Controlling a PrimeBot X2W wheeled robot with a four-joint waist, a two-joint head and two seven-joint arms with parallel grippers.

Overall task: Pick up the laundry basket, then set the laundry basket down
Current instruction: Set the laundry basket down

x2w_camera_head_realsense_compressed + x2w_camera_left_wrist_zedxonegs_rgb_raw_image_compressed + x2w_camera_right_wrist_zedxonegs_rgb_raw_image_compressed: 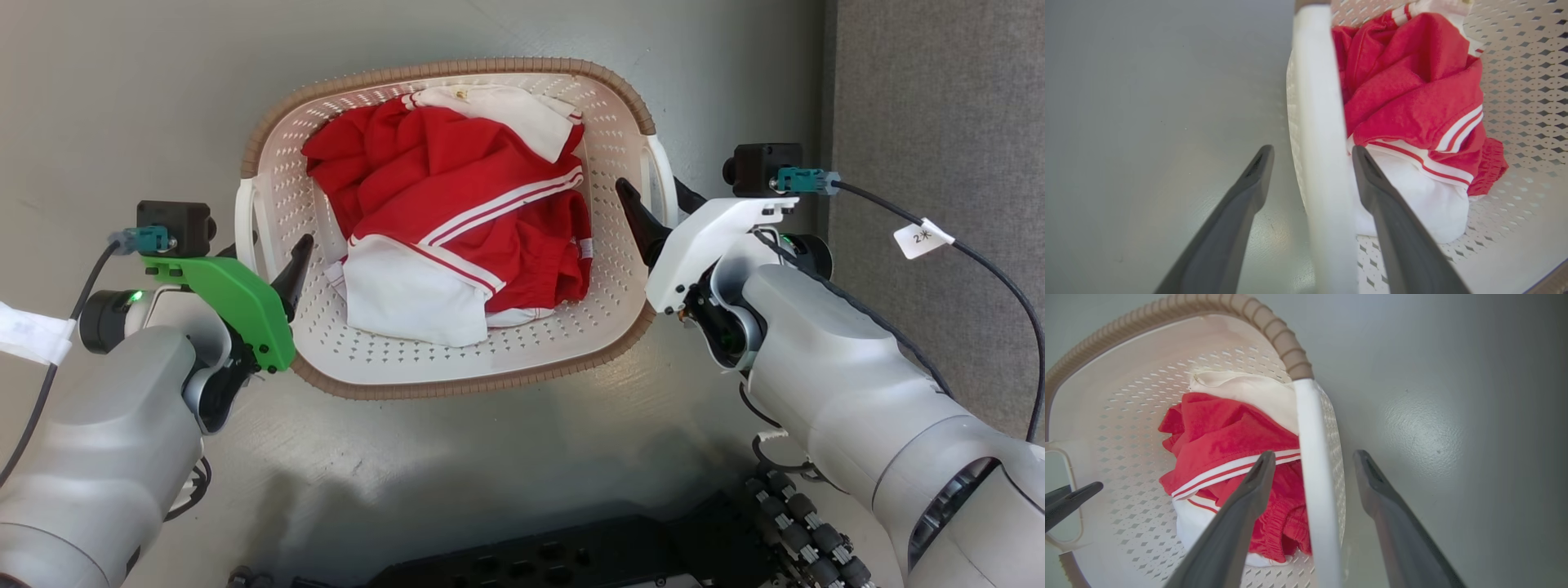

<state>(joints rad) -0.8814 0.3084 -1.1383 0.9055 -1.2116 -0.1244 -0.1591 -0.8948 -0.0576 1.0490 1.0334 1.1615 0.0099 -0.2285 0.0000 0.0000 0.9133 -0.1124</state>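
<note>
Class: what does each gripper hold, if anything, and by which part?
Nothing yet: left gripper and right gripper, both open, straddle the side handles of the laundry basket.

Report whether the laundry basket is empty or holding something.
Holding something. The laundry basket has crumpled red-and-white clothing lying on its bottom, well below the brown rim, with bare perforated wall showing around it.
</note>
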